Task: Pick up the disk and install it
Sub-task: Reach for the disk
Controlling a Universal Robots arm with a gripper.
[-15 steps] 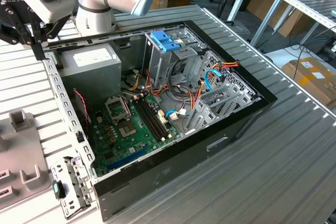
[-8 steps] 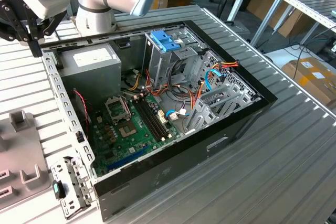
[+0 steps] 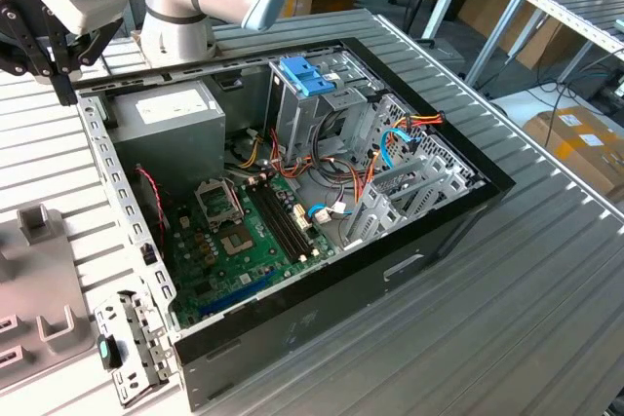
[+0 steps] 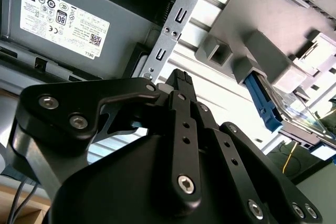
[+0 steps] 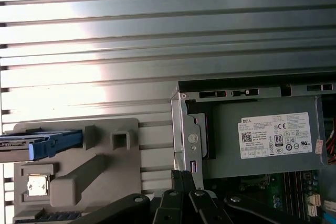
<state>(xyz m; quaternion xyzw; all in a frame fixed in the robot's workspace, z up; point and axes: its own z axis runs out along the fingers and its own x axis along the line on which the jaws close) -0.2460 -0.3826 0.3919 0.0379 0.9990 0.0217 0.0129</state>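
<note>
Blue-railed disk (cut off at frame edge) rests on fixture; gripper seemingly closed, empty.

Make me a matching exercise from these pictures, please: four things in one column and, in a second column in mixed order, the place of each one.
Things
1. disk
2. power supply
3. blue bracket
4. circuit board

Places
A. on top of the metal cage inside the computer case
B. flat on the bottom of the case
C. on the grey holder, outside the case
D. in a corner of the case, against its wall

Right pairs: 1-C, 2-D, 3-A, 4-B.
</note>
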